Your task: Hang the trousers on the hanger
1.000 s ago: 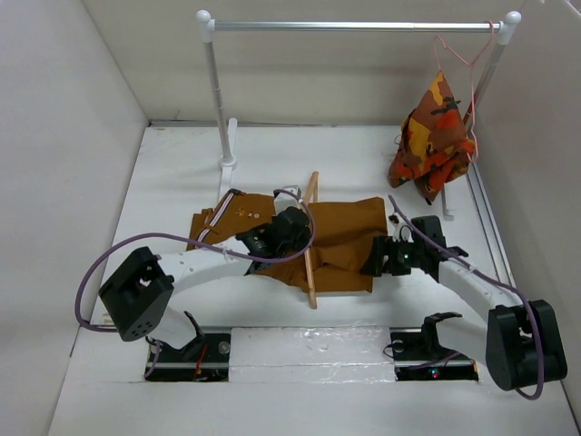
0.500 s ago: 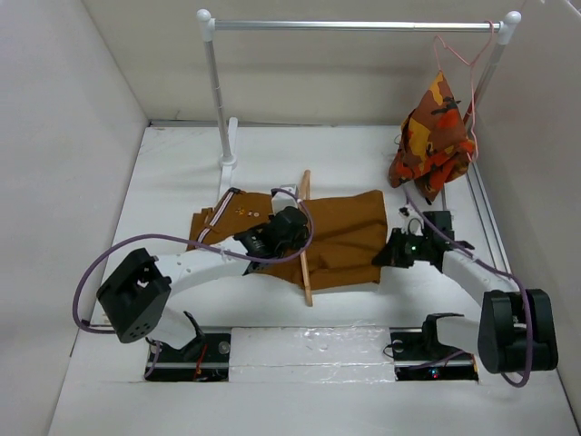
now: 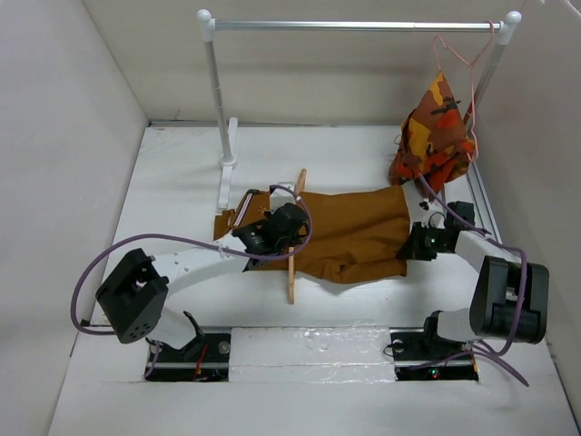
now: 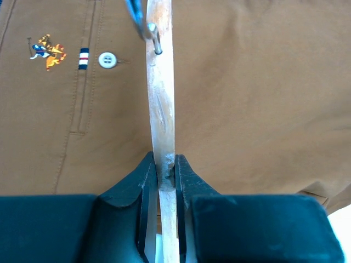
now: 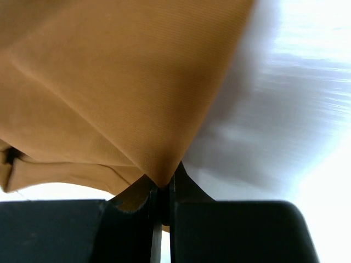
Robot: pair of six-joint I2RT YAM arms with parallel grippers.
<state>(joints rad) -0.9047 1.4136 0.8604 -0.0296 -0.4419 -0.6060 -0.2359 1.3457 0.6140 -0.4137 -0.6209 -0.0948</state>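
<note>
The rust-brown trousers [image 3: 349, 234] lie spread across the middle of the table, waistband to the left. The pale wooden hanger [image 3: 295, 238] stands on edge across them, running from far to near. My left gripper [image 3: 280, 238] is shut on the hanger's wood [image 4: 164, 126], with the trouser cloth [image 4: 252, 98] and a white button behind it. My right gripper [image 3: 416, 243] is shut on the right edge of the trousers [image 5: 126, 87], and the cloth is pulled taut into its jaws.
A clothes rail [image 3: 354, 26] on white posts spans the back. A thin pink wire hanger [image 3: 463, 54] hangs at its right end with an orange-red patterned garment [image 3: 433, 136] on it. White walls close in on the left and right.
My right gripper closed on the trousers' right edge and pulled it to the right, stretching the cloth out. The hanger and my left gripper shifted slightly left and the hanger tilted.
</note>
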